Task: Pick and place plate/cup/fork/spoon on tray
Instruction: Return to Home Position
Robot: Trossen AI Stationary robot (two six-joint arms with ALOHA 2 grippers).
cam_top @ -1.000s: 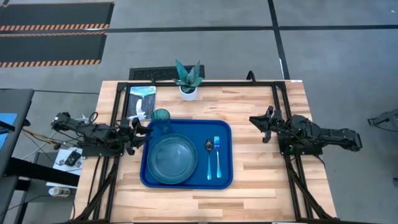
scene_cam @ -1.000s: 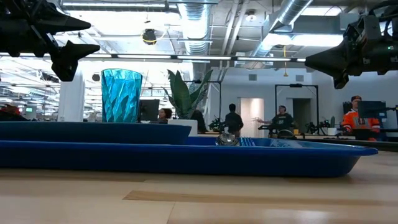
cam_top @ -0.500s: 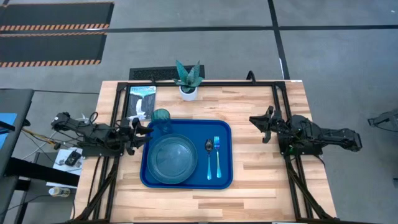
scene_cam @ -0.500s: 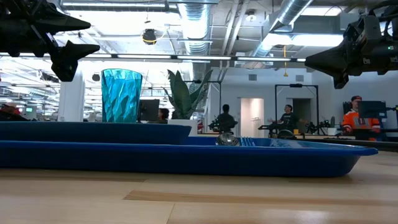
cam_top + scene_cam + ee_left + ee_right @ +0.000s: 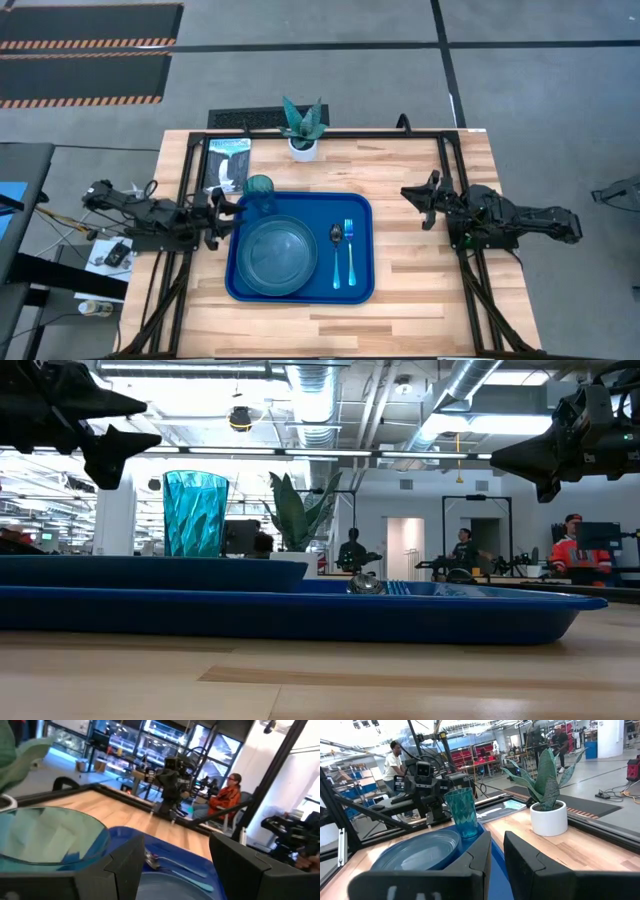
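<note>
The royal-blue tray (image 5: 365, 285) lies on the wooden table. On it rest the teal plate (image 5: 276, 256), the teal cup (image 5: 259, 188) standing upright at its far left corner, the spoon (image 5: 336, 256) and the fork (image 5: 350, 250) side by side. My left gripper (image 5: 233, 208) is open and empty, above the table just left of the cup. My right gripper (image 5: 418, 205) is nearly shut and empty, raised right of the tray. The cup (image 5: 462, 813) and the plate (image 5: 415, 852) also show in the right wrist view.
A white pot with a green plant (image 5: 302, 130) stands at the far edge. A dark booklet (image 5: 228, 160) lies at the far left. Bare wood lies right of the tray and along the near edge. People move in the room behind (image 5: 352, 552).
</note>
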